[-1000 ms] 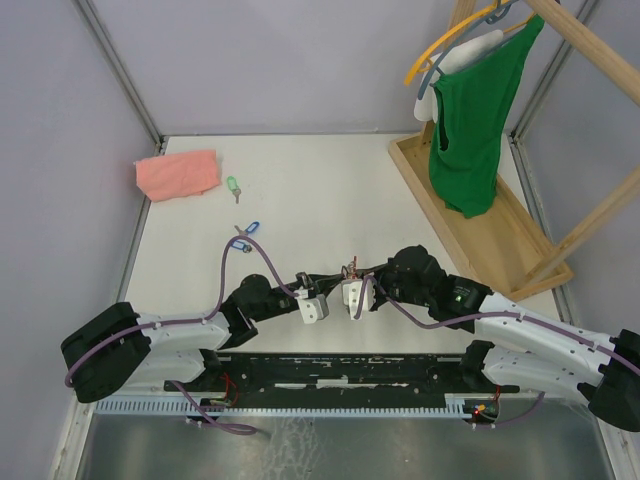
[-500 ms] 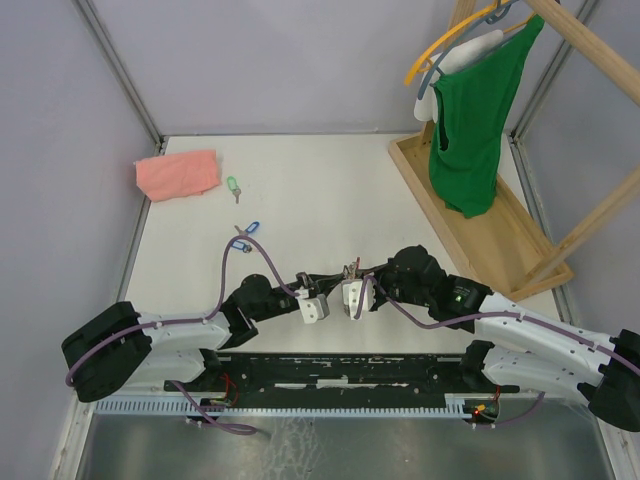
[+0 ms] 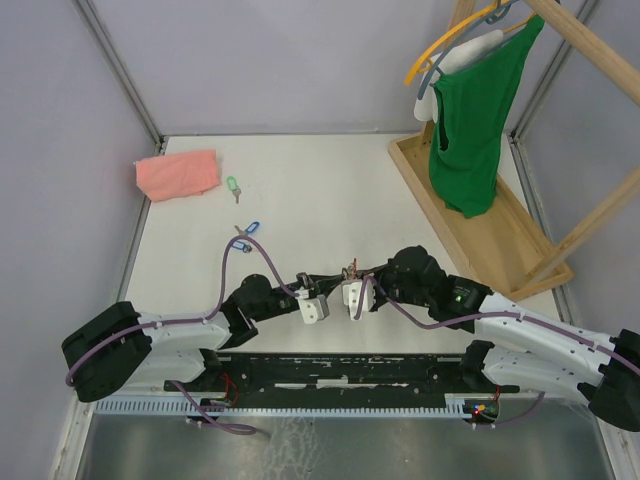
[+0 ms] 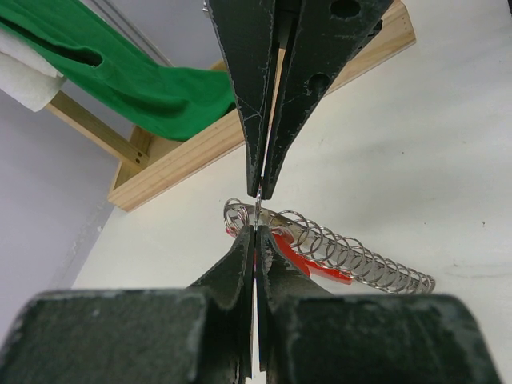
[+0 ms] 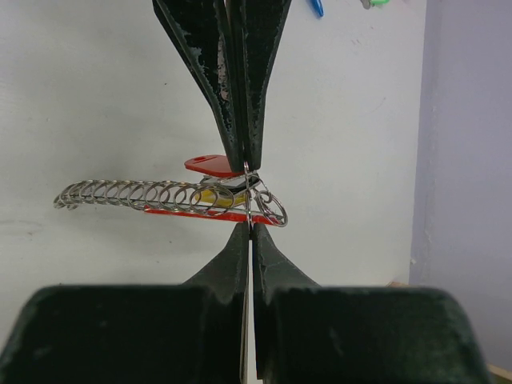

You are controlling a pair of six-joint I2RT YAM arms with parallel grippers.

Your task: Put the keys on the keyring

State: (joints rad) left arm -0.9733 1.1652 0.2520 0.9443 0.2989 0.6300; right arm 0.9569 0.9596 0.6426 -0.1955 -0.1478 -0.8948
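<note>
The keyring [image 3: 350, 268] is held above the table between my two grippers; its wire loops [image 4: 336, 252] and red band [image 4: 316, 262] show in the left wrist view, and its loops also show in the right wrist view [image 5: 136, 194]. My left gripper [image 3: 322, 284] [image 4: 258, 214] is shut on a thin wire loop at the keyring's end. My right gripper [image 3: 352, 284] [image 5: 250, 196] is shut on a thin ring at the same end, where the red key's tag [image 5: 210, 166] hangs. A green key [image 3: 233, 186] and a blue key [image 3: 252, 227] lie on the table at the far left.
A pink folded cloth [image 3: 177, 174] lies at the far left corner. A wooden rack [image 3: 470, 215] with a green shirt [image 3: 475, 120] on a hanger stands at the right. A purple cable [image 3: 225, 270] arcs over the left arm, near a small key [image 3: 238, 242].
</note>
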